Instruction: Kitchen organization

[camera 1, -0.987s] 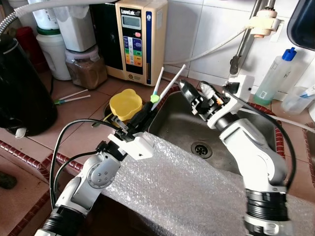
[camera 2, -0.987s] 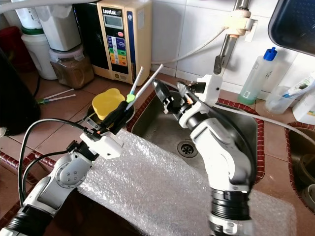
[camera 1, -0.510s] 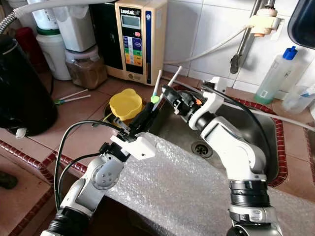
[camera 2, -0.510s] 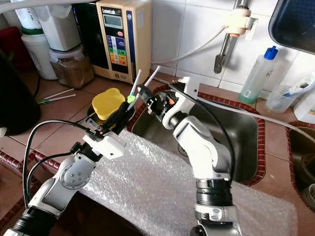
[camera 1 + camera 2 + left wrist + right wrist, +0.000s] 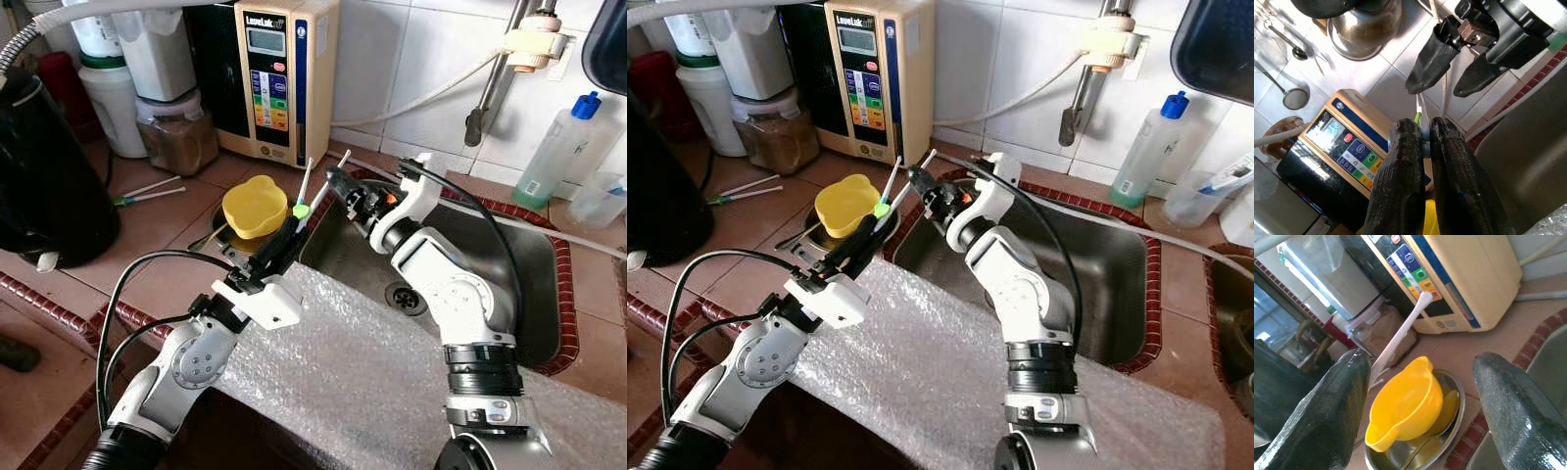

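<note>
Two thin white plastic sticks [image 5: 315,188], one with a green piece low on it, stand up out of the left gripper [image 5: 289,227], whose two black fingers are pressed together, pinching their lower ends above the near left corner of the steel sink [image 5: 549,294]. They look light, stiff enough to hold their line, yet slender and smooth, so they would likely bend or slip if taken near the tips; the safer hold is probably low on the shafts, just above the left gripper's pinch. The right gripper [image 5: 336,183] hovers beside their upper ends with its fingers spread wide, one stick lying close to one finger [image 5: 1327,411] in the right wrist view, nothing grasped. Just behind, on the tiled counter by the sink's left edge, a yellow plastic cup [image 5: 254,206] sits in a shallow steel bowl [image 5: 813,245]. A bubble-wrap sheet [image 5: 392,382] covers the counter's front edge, and a cream water machine [image 5: 279,73] stands against the back wall.
</note>
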You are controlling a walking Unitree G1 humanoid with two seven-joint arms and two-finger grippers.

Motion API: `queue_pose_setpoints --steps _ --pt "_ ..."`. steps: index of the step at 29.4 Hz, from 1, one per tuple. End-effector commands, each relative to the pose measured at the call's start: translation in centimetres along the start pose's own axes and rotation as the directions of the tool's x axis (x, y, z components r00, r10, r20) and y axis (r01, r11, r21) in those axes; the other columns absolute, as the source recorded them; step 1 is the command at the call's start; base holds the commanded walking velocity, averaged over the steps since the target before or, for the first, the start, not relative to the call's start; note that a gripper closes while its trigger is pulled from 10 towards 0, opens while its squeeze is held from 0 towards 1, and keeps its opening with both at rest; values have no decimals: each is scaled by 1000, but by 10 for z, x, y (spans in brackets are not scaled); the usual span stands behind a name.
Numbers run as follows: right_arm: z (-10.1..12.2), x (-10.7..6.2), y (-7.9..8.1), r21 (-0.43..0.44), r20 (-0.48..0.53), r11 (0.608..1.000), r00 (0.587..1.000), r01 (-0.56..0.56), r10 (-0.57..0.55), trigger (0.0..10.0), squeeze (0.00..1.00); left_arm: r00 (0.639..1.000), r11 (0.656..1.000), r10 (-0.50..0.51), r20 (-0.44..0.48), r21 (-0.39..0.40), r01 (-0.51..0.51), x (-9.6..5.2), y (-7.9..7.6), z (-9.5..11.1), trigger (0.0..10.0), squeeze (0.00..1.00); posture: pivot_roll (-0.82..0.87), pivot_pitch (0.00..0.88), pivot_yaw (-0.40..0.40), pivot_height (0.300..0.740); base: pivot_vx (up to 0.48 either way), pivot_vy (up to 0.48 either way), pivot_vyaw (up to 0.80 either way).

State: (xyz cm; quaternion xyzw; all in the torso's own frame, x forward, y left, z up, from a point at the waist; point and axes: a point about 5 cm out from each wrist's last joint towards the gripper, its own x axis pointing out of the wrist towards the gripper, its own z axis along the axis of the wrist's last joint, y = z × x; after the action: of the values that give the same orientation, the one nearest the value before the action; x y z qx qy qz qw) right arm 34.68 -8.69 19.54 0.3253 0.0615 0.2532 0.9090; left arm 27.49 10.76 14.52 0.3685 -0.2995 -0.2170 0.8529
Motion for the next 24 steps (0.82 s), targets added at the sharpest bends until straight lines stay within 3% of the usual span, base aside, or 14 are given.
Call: queue_pose_setpoints --steps 1,12,13,24 --pt "-6 0 2 50 -33 998 999 -31 33 10000 0 999 1000 -1 35 -2 1 4 1 6 10000 0 97 0 18 740 0 0 0" --pt "-18 4 12 65 -85 994 992 -84 89 10000 0 999 1000 -15 45 3 14 6 2 7 10000 0 103 0 25 740 0 0 0" --pt "-18 4 11 66 -85 995 993 -77 83 0 0 999 1000 -19 50 7 19 6 2 7 10000 0 104 0 25 740 0 0 0" --pt "-13 6 10 52 -60 996 995 -71 75 0 0 997 999 -39 60 0 39 7 0 7 10000 0 101 0 31 740 0 0 0"
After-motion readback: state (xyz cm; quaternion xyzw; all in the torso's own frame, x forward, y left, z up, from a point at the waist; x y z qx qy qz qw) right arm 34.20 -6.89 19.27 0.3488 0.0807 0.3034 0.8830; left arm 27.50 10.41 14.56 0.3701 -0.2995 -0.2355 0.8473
